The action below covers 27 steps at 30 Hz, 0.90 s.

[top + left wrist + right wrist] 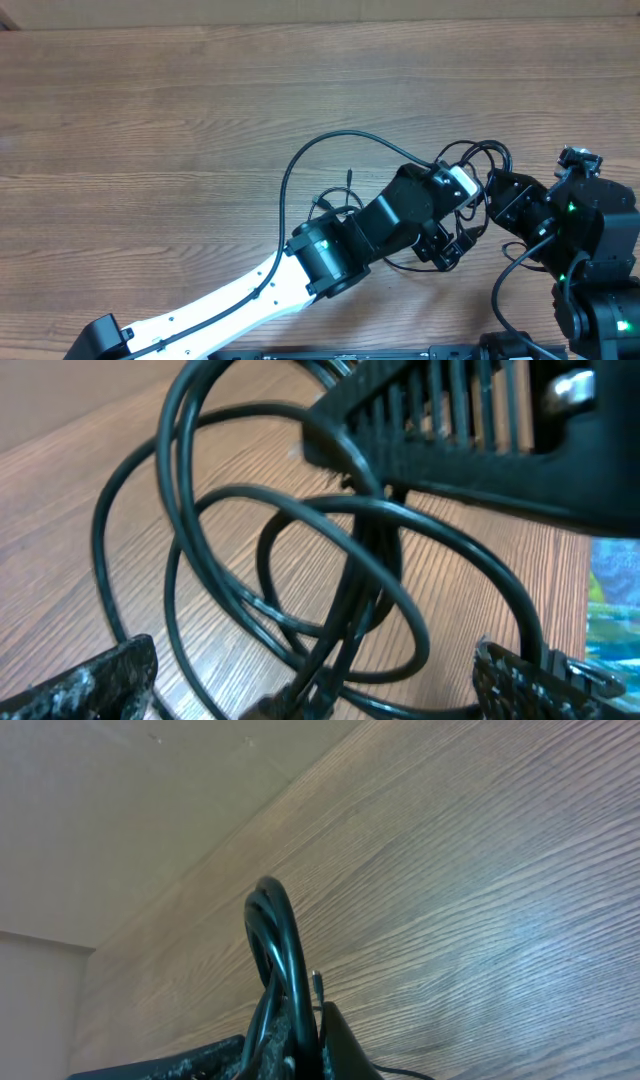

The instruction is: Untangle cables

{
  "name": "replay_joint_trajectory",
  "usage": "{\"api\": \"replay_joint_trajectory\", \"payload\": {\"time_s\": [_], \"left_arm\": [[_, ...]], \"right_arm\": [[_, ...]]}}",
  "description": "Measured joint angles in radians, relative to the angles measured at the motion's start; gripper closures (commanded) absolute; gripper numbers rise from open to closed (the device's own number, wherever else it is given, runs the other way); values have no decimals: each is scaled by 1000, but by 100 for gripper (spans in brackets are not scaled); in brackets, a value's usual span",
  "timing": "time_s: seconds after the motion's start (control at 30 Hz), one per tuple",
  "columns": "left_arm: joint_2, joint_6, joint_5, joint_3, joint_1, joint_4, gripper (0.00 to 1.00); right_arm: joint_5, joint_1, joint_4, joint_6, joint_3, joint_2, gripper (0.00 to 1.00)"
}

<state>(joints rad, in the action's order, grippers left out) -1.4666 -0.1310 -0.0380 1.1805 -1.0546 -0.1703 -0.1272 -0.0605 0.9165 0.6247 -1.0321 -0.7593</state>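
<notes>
1. Plainly judging the job as barely begun: seeing the thin black flexible cables (pixel 355 590) looping over and through one another, with no cord drawn free or laid apart on the brown wood-grain table (pixel 150 120).
2. Leaving nearly everything to do: lifting one loop clear, working the plug ends back through the crossings, spreading each cord out separately.
3. Holding the left gripper (pixel 315 690) released, its speckled fingers (pixel 100 685) spread wide and grasping nothing, close to the tangle.
4. Finding the crossed loops lying directly ahead of those spread fingers, with the thickest bundle running down toward the gap between them.
5. Keeping the right gripper (pixel 285 1055) clenched on a black bend of the cables, the loop arching up just ahead of its fingertips.
6. Viewing from overhead, placing the two tools close together, with the pile sitting between and partly beneath them; failing to locate the plug ends, these being hidden.
</notes>
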Motion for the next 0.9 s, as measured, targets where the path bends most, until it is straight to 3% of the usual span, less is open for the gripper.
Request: {"api": "replay_joint_trajectory", "payload": {"time_s": [0.3,0.5,0.9], "left_arm": [[0,2,5,0,-57,-2,0],[0,0,56,0,-85,-109,0],[0,-27,49,0,-85,26,0]], "right_arm": [[0,0,-8,0,0,-37,96],[3,0,-31,0,0,-96,96],[4,0,-37,-6,0,-100,96]]}}
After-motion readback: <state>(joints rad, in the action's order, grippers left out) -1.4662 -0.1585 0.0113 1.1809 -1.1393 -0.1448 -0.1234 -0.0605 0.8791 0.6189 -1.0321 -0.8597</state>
